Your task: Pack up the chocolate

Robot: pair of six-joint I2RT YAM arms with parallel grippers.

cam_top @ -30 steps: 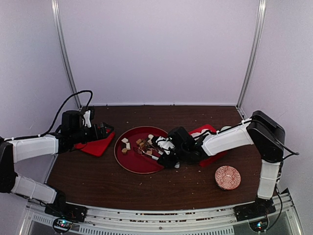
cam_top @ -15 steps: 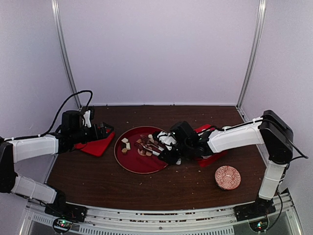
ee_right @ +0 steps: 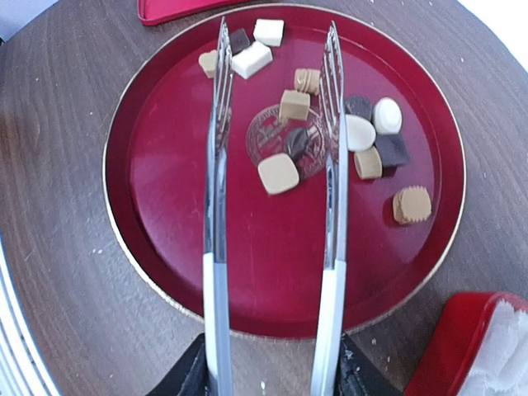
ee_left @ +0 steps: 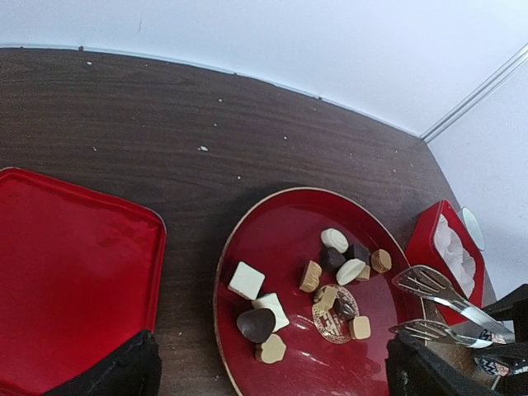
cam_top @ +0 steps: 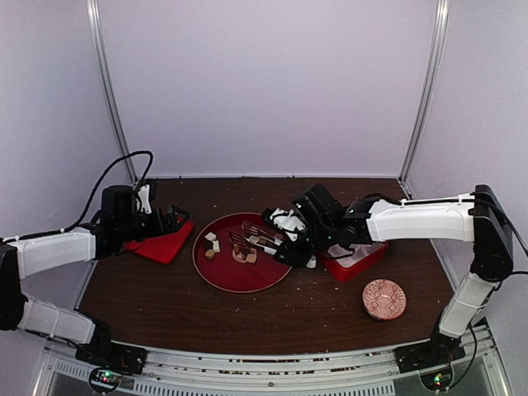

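Red lid [ee_left: 74, 272] cut off by the left wrist view's left and lower edges, red box [ee_right: 450, 346] cropped at a corner, tongs [ee_right: 216, 165] with handles buried between the right gripper [ee_right: 272, 373] fingers, chocolates [cam_top: 212, 245] overhead too small to sort.

- The left arm [cam_top: 58, 247] wore smooth white shells over its long links, with black blocks at the joints.
- A black cable [cam_top: 124, 163] arched in a loop from its wrist housing.
- The right arm [cam_top: 417, 221] matched it: a white forearm shell, a bulky black elbow [cam_top: 488, 224], a white lower link.
- A thin black cable [cam_top: 388, 200] ran along its upper edge.
- The left gripper [cam_top: 172, 219] was black, its fingers [ee_left: 115, 371] matt and blunt.
- The right gripper [cam_top: 285, 247] was black with white patches.
- Both bases [cam_top: 111, 356] were black, with small coloured lights glowing just below them.
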